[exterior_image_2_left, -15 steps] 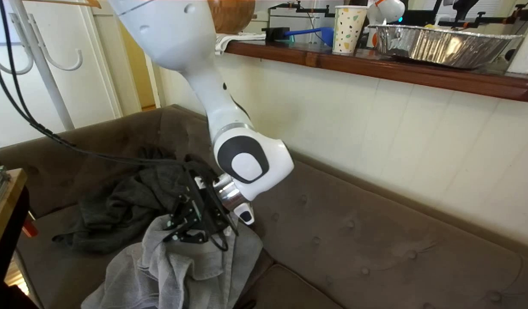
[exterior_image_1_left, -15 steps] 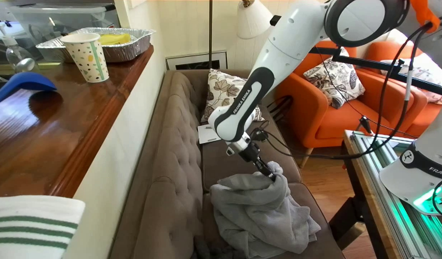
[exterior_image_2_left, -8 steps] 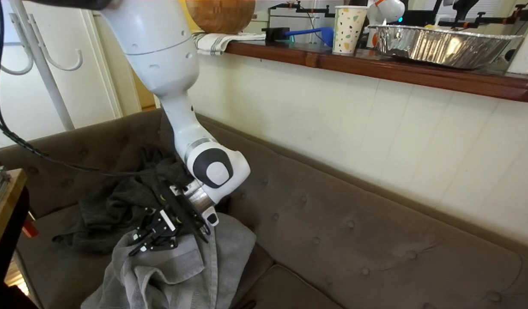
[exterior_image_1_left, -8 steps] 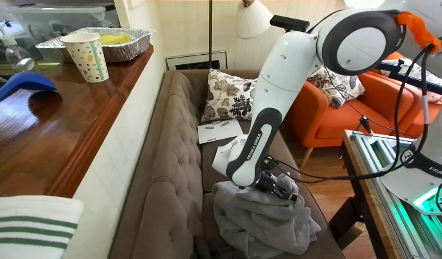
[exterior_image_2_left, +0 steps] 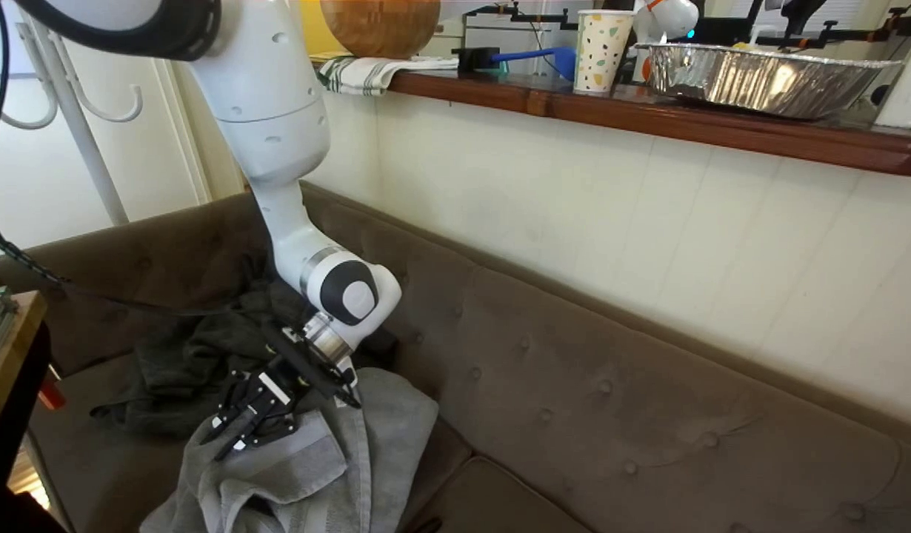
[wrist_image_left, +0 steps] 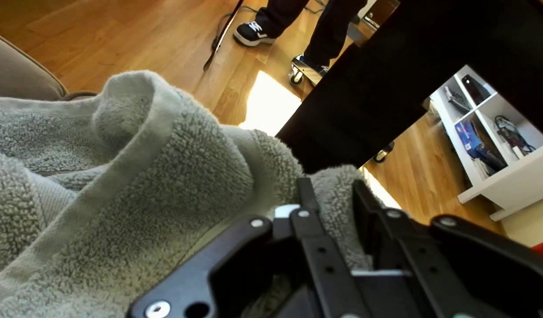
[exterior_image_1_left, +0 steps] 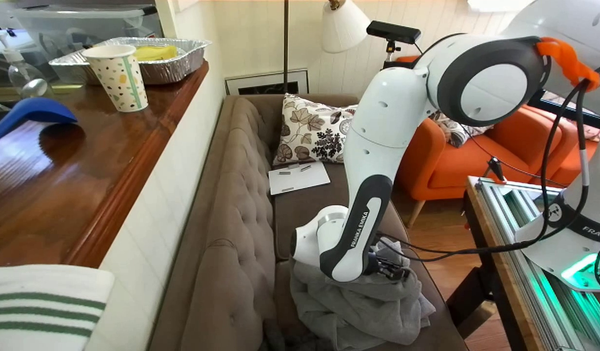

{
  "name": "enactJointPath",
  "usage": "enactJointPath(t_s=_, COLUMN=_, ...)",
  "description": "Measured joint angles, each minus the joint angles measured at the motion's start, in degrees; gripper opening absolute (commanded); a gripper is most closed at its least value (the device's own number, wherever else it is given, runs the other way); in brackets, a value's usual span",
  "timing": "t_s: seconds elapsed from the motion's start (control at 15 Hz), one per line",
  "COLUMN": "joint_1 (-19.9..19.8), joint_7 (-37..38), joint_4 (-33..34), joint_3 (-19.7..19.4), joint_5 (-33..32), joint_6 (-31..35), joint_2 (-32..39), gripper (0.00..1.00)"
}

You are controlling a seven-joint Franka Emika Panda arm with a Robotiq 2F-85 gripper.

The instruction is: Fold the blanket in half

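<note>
The light-grey blanket point(exterior_image_1_left: 358, 312) lies bunched on the brown couch; it also shows in an exterior view point(exterior_image_2_left: 396, 437) and in the wrist view point(wrist_image_left: 183, 185). A stitched edge and a folded-back flap show. My gripper point(exterior_image_1_left: 397, 274) is low over the blanket's table-side part, tilted down, and also shows in an exterior view point(exterior_image_2_left: 224, 443). In the wrist view, a thick fold fills the narrow gap between the fingertips point(wrist_image_left: 332, 187), and the gripper is slightly open. The fold's far side is hidden by the fingers. The floral pillow point(exterior_image_1_left: 310, 131) stands at the couch's far end.
The couch backrest point(exterior_image_1_left: 246, 214) runs beside the blanket. A dark cloth point(exterior_image_2_left: 174, 377) lies next to it. A white board point(exterior_image_1_left: 300, 178) lies on the couch. A wooden ledge point(exterior_image_1_left: 149, 161) holds a cup, a foil tray and the striped cloth. The robot's bench point(exterior_image_1_left: 505, 263) borders the couch.
My gripper has moved down and toward the bench, away from the backrest. The blanket's raised fold has shifted the same way with it and sits lower.
</note>
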Motion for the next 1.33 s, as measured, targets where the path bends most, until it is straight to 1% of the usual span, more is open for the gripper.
enactJointPath(t_s=0.2, joint_1=-0.8, joint_7=-0.3, joint_4=-1.7, joint_3=0.0, joint_5=-0.1, joint_6=-2.3, joint_2=-3.4, gripper=0.80)
enactJointPath(t_s=0.4, joint_1=-3.2, joint_7=-3.6, joint_4=-6.7, joint_3=0.3, joint_5=-0.1, joint_6=-4.5, joint_2=-11.1, gripper=0.98)
enactJointPath(t_s=0.47, joint_1=-4.1, joint_7=-5.1, joint_4=-9.0, joint_3=0.5, joint_5=-0.1, joint_6=-4.5, joint_2=-14.4, gripper=1.00)
enactJointPath(t_s=0.6, joint_1=-6.1, joint_7=-8.7, joint_4=-13.5, joint_3=1.5, joint_5=-0.1, joint_6=-4.0, joint_2=-20.8, gripper=1.00)
enactJointPath(t_s=0.8, joint_1=-8.8, joint_7=-13.7, joint_4=-20.5, joint_3=3.1, joint_5=1.1, joint_6=-0.4, joint_2=-30.5, gripper=1.00)
enactJointPath(t_s=1.07, joint_1=-10.9, joint_7=-19.6, joint_4=-29.0, joint_3=3.3, joint_5=3.6, joint_6=8.0, joint_2=-41.7, gripper=1.00)
enactJointPath(t_s=1.33, joint_1=-11.2, joint_7=-24.9, joint_4=-35.9, joint_3=2.5, joint_5=4.3, joint_6=18.5, joint_2=-50.3, gripper=1.00)
